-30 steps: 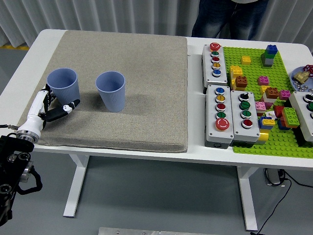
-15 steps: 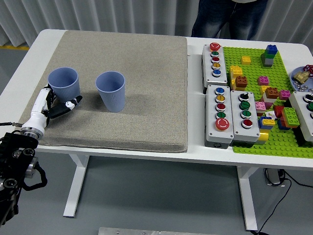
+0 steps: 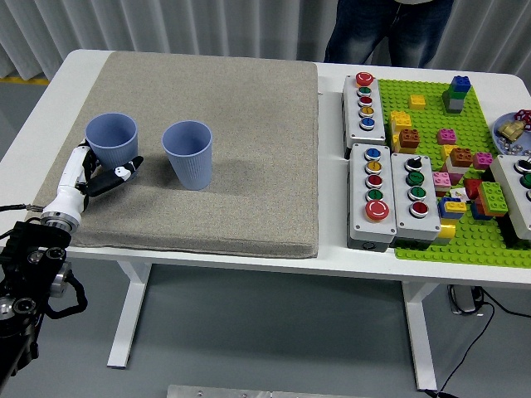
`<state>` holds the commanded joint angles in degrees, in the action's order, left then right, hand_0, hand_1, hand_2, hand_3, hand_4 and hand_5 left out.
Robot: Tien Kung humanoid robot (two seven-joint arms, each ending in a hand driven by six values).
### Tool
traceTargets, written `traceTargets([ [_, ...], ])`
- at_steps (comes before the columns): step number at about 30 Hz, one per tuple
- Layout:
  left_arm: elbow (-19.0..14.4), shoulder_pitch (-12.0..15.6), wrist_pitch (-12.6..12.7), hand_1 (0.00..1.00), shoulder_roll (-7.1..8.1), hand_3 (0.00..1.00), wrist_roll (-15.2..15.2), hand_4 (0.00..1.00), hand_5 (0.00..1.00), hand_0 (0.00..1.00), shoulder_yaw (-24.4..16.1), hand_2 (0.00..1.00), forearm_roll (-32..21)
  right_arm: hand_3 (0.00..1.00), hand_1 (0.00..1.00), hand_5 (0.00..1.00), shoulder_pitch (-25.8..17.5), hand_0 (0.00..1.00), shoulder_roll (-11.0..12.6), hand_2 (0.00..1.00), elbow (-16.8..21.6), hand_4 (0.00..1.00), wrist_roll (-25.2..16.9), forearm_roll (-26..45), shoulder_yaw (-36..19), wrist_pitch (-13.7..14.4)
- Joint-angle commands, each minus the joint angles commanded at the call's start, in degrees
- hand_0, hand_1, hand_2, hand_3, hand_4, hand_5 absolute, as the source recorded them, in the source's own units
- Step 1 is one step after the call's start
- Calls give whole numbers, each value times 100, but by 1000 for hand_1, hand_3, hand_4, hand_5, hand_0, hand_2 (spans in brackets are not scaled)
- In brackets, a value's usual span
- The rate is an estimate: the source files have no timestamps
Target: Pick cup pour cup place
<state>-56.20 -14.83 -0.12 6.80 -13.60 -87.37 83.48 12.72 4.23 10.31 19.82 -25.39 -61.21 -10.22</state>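
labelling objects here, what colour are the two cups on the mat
Both cups, left cup and right cup, are light blue, shown in the head view.

White table (image 3: 249, 264) carrying all items. A grey fabric mat (image 3: 207, 149) covers the table's left and middle. Right of the mat lies a green building-block baseplate (image 3: 431, 249) bearing scattered coloured bricks, among them a blue-and-grey stack (image 3: 457, 93) at its far edge. Three grey push-button boxes sit between mat and baseplate: one far (image 3: 366, 104), two side by side nearer (image 3: 373, 195) (image 3: 415, 195). A further box (image 3: 518, 195) and a small dish (image 3: 514, 133) lie at the baseplate's right side. A person (image 3: 390, 29) stands beyond the table's far edge, behind the baseplate.
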Motion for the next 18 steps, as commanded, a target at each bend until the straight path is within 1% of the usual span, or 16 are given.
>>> traceTargets([
  [1,11,-8,43,739,-6,998,14,846,287,766,8,944,-10,623,716,312,2,771,0,754,0,205,-1,3,3,0],
  [6,21,-2,173,739,-30,998,69,846,287,766,20,944,-57,623,716,312,1,771,0,754,0,205,2,3,6,-3],
  [7,21,5,216,662,-38,980,73,659,303,707,22,830,-78,623,716,310,1,770,-1,753,0,205,5,-5,2,-5],
  [12,12,38,291,662,-49,980,88,659,303,707,26,830,-93,623,716,310,3,770,-1,753,0,205,10,-15,-3,-7],
  [13,11,40,302,603,-49,953,82,629,306,646,27,773,-102,623,716,309,3,771,-3,754,0,205,10,-16,-7,-8],
  [18,-19,38,349,603,-51,953,55,629,306,646,36,773,-140,623,716,309,3,771,-3,754,0,205,12,-18,-7,-10],
])
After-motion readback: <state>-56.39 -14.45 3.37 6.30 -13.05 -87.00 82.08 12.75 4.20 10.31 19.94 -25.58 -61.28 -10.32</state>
